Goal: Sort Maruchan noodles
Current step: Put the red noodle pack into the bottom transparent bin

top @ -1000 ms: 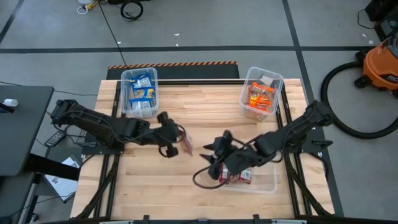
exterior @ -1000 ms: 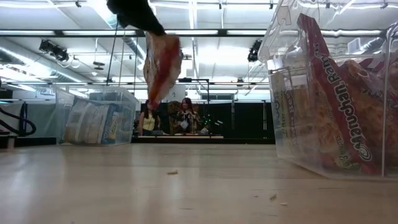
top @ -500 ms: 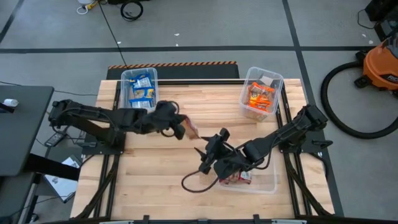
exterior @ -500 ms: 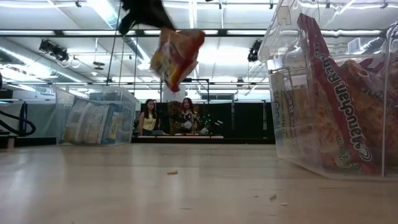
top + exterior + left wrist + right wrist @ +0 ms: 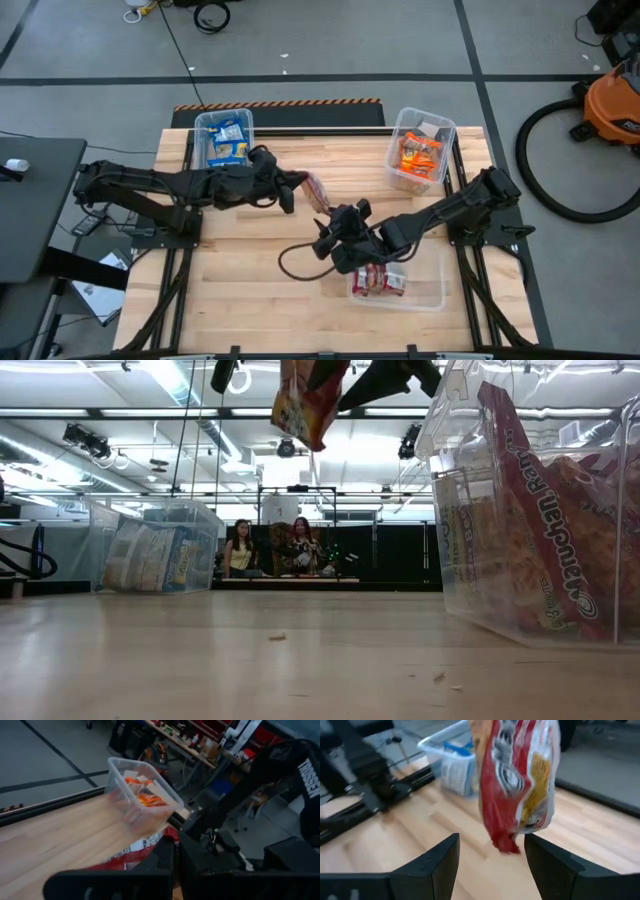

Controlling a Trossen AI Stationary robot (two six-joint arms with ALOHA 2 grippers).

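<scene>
Three clear bins sit on the tabletop (image 5: 250, 290): the upper-left bin (image 5: 224, 147) holds blue packets, the upper-right bin (image 5: 421, 150) orange ones, the lower-right bin (image 5: 400, 283) red ones. Near frame centre, the left pincer (image 5: 298, 186) is clamped on a red-and-yellow Maruchan packet (image 5: 320, 191), which hangs in the air, long axis roughly vertical. The right pincer (image 5: 324, 238), just below it, gapes wide, empty
</scene>
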